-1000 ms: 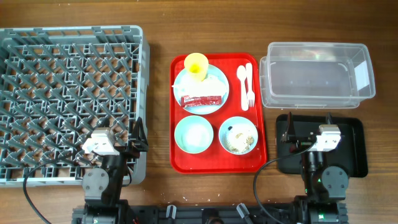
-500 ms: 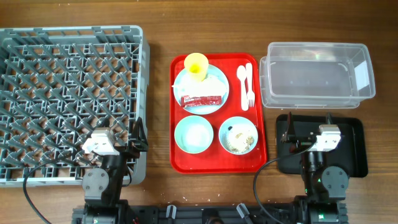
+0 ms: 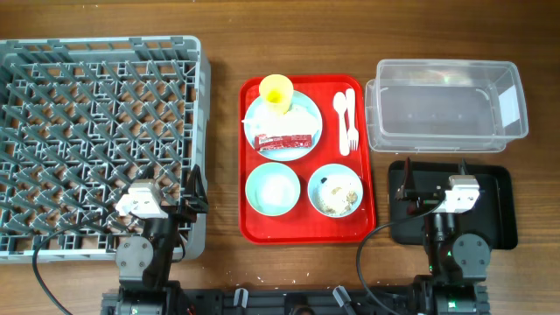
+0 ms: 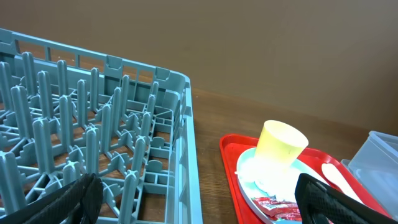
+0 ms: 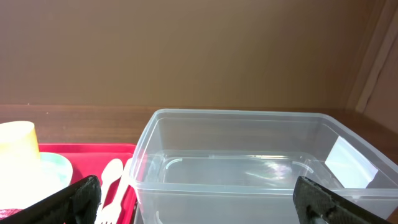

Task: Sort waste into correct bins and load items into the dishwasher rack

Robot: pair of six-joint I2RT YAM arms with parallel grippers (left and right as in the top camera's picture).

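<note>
On the red tray point(image 3: 306, 229), a pale blue plate point(image 3: 302, 118) carries a yellow cup point(image 3: 276, 92), a white napkin point(image 4: 264, 175) and a red sauce packet point(image 3: 284, 141). A white spoon point(image 3: 340, 107) and fork point(image 3: 352, 127) lie beside it. One bowl point(image 3: 272, 189) looks empty; the other bowl point(image 3: 335, 190) holds rice scraps. The grey dishwasher rack point(image 3: 96, 140) stands at left. My left gripper point(image 4: 196, 190) is open at the rack's near right corner. My right gripper point(image 5: 196, 190) is open over the black tray point(image 3: 499, 210), facing the clear tub point(image 3: 446, 105).
A bare wooden table strip separates the rack and the red tray. The clear tub sits directly behind the black tray. Both arm bases and their cables stand at the near table edge.
</note>
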